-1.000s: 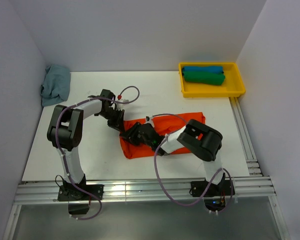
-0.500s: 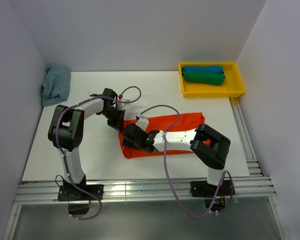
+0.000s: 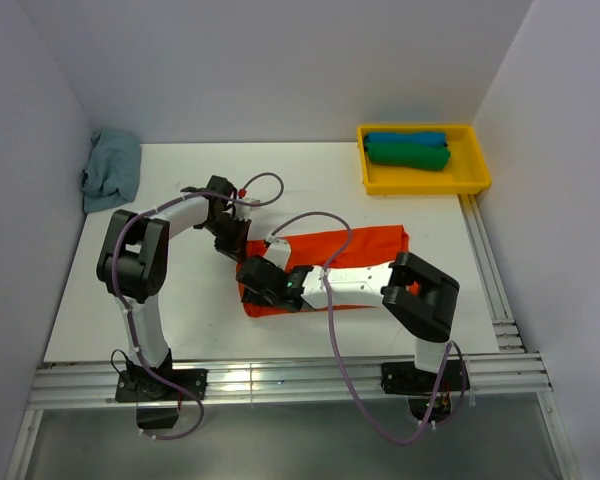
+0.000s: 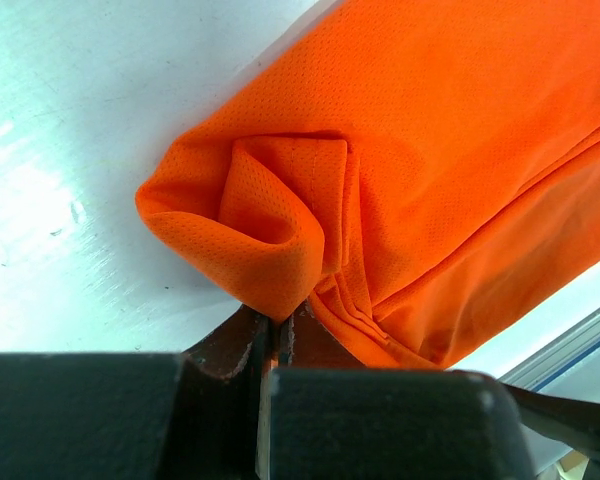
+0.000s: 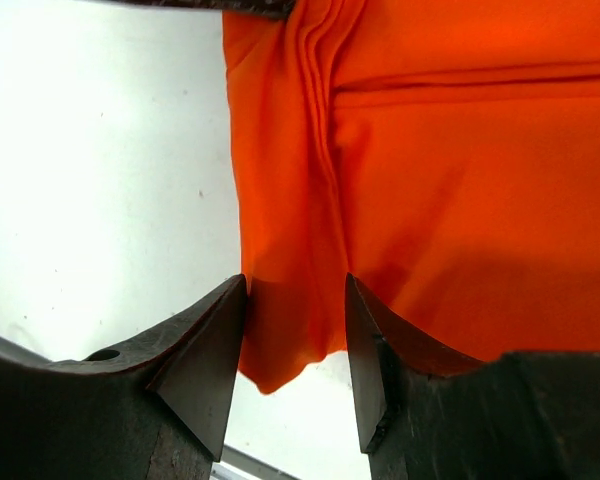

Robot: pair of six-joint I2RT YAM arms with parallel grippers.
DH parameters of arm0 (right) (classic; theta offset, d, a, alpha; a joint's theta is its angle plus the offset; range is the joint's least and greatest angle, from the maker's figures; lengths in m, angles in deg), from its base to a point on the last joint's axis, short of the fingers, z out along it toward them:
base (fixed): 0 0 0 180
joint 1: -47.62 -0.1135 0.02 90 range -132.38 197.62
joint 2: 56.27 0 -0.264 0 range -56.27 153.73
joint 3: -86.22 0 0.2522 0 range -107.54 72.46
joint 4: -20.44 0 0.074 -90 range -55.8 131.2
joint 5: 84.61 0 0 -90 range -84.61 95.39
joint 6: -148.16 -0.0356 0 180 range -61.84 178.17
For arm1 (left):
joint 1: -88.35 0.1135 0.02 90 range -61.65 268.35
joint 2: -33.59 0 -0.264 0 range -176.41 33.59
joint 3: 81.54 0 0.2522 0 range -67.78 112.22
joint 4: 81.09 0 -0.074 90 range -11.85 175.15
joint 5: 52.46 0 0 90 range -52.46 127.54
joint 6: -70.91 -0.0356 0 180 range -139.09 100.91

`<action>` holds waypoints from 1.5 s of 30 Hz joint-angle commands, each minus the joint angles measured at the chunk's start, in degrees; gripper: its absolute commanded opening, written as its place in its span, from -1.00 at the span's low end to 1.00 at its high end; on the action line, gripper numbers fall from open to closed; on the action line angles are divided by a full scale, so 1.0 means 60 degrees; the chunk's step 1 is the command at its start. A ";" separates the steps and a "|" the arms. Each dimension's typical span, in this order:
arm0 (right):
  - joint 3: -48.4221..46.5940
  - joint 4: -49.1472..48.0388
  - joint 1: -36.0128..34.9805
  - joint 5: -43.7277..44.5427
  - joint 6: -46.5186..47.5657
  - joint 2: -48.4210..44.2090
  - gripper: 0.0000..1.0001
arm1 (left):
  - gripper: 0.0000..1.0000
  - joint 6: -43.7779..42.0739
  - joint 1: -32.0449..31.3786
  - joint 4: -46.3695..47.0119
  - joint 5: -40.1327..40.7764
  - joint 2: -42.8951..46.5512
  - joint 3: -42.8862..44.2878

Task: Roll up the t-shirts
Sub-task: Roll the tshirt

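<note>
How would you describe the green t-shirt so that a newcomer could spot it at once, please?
On the white table, look to the far right corner, where a yellow tray sits. Two rolled t-shirts lie in it side by side; the green t-shirt is the nearer roll, with the blue t-shirt behind it.

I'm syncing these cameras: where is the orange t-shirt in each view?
Top external: orange t-shirt mid-table, partly under the right arm.
Left wrist: orange t-shirt fills the upper right, folded corner pinched by the left gripper.
Right wrist: orange t-shirt fills the right, a corner inside the open right gripper.
Shared landmark: white table beside the shirt's end.
</note>
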 commanded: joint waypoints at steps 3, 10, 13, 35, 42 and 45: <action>0.0061 -0.0525 -0.0152 -0.0028 0.0033 -0.0598 0.03 | -0.99 -0.0172 -0.0051 -0.0071 0.0632 -0.0177 0.0233; 0.0690 -0.1316 -0.0152 -0.0702 -0.0390 -0.0613 -0.07 | -0.99 -0.0158 -0.0080 -0.0115 0.0734 -0.0163 0.0248; 0.1202 -0.1828 -0.0137 -0.0966 -0.0655 -0.0642 -0.50 | -0.99 -0.0158 -0.0080 -0.0130 0.0764 -0.0192 0.0262; 0.0986 0.0175 -0.0459 0.1416 -0.0348 -0.1521 -0.03 | -0.99 -0.0085 -0.0299 -0.0715 0.1802 -0.0441 0.0847; -0.0990 0.1463 -0.0811 0.2970 0.0706 -0.0674 -0.03 | -0.99 -0.0070 -0.0490 -0.1052 0.1921 -0.0646 0.1272; -0.2265 0.1979 -0.0855 0.3484 0.1160 0.0425 -0.07 | -0.99 -0.0041 -0.0534 -0.1125 0.1921 -0.0719 0.1389</action>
